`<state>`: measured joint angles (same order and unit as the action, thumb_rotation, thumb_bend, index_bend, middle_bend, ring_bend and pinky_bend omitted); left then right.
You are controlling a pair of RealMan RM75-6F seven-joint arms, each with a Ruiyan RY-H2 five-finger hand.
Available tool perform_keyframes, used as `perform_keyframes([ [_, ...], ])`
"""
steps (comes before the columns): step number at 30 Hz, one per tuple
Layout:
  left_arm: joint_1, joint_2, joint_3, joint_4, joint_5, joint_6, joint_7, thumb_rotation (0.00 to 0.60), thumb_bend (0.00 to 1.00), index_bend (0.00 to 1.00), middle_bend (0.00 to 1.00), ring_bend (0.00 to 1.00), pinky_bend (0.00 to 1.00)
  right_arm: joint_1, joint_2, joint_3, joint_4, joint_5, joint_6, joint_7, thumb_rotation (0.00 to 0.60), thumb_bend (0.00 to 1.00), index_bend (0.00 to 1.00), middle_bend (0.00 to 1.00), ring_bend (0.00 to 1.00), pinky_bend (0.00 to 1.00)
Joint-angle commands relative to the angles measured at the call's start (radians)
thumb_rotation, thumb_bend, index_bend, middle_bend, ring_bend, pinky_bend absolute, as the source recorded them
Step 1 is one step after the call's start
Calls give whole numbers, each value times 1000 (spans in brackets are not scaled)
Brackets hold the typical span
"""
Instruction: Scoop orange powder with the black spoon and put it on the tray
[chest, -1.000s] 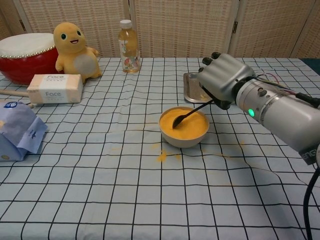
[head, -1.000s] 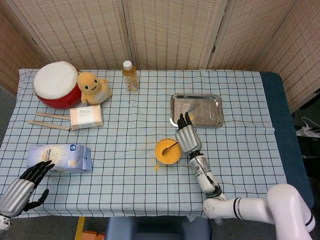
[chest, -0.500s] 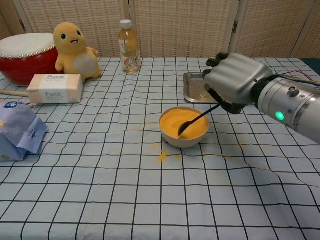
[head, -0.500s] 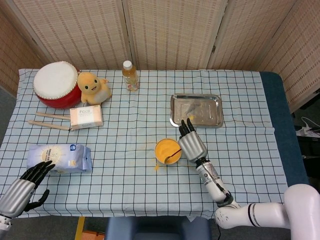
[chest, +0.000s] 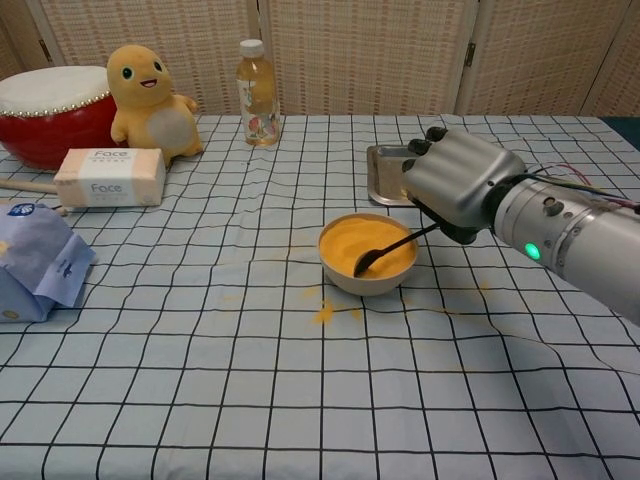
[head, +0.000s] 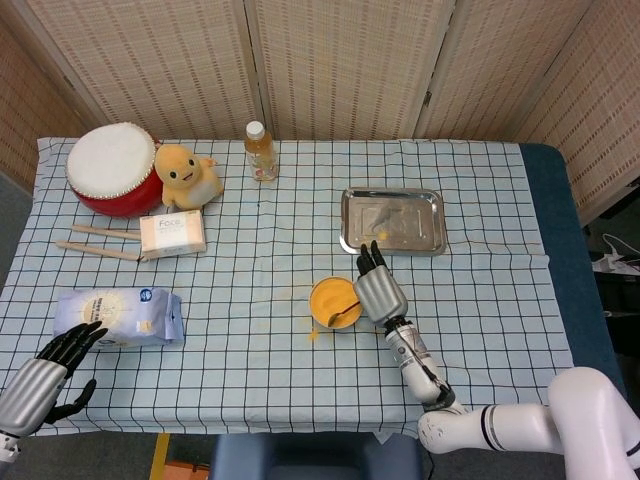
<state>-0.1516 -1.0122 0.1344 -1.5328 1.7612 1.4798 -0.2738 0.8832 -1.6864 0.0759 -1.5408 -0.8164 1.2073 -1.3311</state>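
A white bowl (chest: pixel 368 277) (head: pixel 334 302) of orange powder sits mid-table. My right hand (chest: pixel 458 186) (head: pixel 378 288) hovers just right of the bowl and grips the handle of the black spoon (chest: pixel 391 247). The spoon's bowl end (head: pixel 336 318) dips into the powder near the front rim. The metal tray (head: pixel 393 221) (chest: pixel 388 176) lies behind the hand, with faint powder smears on it. My left hand (head: pixel 40 378) hovers open at the table's near left corner, holding nothing.
Spilled orange powder (chest: pixel 325 313) marks the cloth in front of the bowl. A blue bag (head: pixel 120 317) lies by my left hand. A tissue box (head: pixel 173 233), yellow duck toy (head: pixel 184 174), red drum (head: pixel 112 168), drumsticks (head: pixel 98 243) and bottle (head: pixel 260 151) stand at the back left.
My right hand has shifted slightly right and toward me, dragging the spoon's tip from the middle of the powder to the bowl's front rim. The left hand has stayed put.
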Motion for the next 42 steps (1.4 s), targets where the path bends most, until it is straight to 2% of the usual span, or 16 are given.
perform_keyframes([
  [1,0,1,0,0,-1,0,-2,600,501,0,0,0,139,7,-11,3,14,17,-3,-14,600,846,960,183,0,69],
  [8,-3,1,-2,3,-4,-5,-8,600,501,0,0,0,139,20,-36,15,52,38,4,-27,600,848,963,183,0,69],
  [15,-4,2,-7,9,-17,-9,-17,600,501,0,0,0,139,62,-116,73,163,88,-6,-45,600,848,963,184,0,69],
  [19,-3,3,-9,11,-20,-7,-22,600,501,0,0,0,139,78,-144,88,203,93,-9,-44,600,849,963,183,0,69],
  [23,-2,3,-9,14,-20,-6,-25,600,501,0,0,0,139,72,-140,88,200,66,8,-16,600,849,963,184,0,69],
  [29,0,3,-10,11,-19,-3,-19,600,501,0,0,0,139,37,-65,66,104,11,41,33,600,849,963,185,0,69],
  [32,-2,2,-9,8,-17,-7,-15,600,501,0,0,0,140,29,-44,63,91,4,47,39,600,849,963,185,0,69],
  [37,-2,0,-8,4,-12,-7,-7,600,500,0,0,0,139,42,-64,88,138,38,18,44,600,849,963,186,0,69],
  [42,-5,0,-11,10,-23,-17,-14,600,500,0,0,0,140,73,-118,104,236,63,-25,34,600,849,963,189,0,69],
])
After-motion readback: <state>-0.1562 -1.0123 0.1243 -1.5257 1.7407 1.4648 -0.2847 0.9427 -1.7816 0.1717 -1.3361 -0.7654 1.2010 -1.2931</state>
